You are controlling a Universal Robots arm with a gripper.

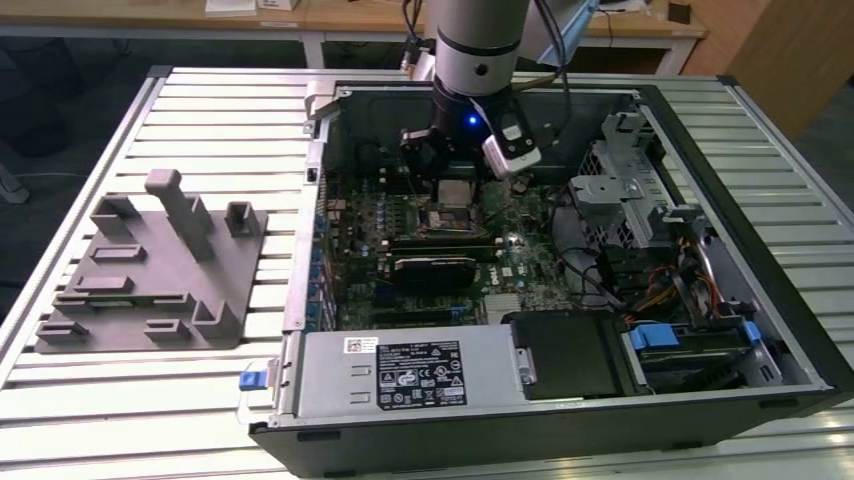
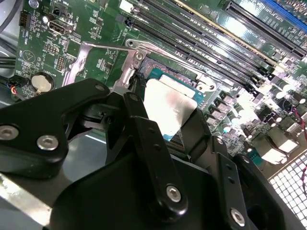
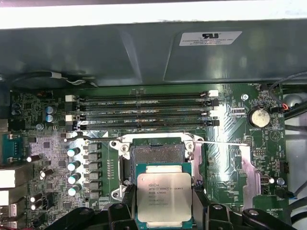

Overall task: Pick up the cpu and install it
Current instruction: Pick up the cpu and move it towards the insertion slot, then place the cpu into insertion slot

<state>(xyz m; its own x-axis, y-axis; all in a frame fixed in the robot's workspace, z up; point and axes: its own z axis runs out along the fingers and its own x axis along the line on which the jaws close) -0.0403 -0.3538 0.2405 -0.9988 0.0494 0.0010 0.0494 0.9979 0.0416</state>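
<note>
A robotics lab or test workshop is shown. On a slatted metal counter (image 1: 200,110), an opened computer case (image 1: 534,435) and a grey plastic fixture (image 1: 147,280) are placed. A robot arm (image 1: 474,45) is seen above the case, and wooden desks (image 1: 360,15) are seen behind.

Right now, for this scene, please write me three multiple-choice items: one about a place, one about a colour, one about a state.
1. Relative to the open black computer case, the grey plastic fixture stands: A inside it; B outside, at the exterior view's left; C outside, at the exterior view's right.
2. The small flat square cpu's top is: A silvery-grey; B red; C blue.
3. The cpu is: A on the fixture; B held by the black gripper over the open socket; C under a shut frame.
Key: 1 B, it stands beside the case wall; 2 A, bare metal shows; 3 B, fingers clamp its edges.
</note>
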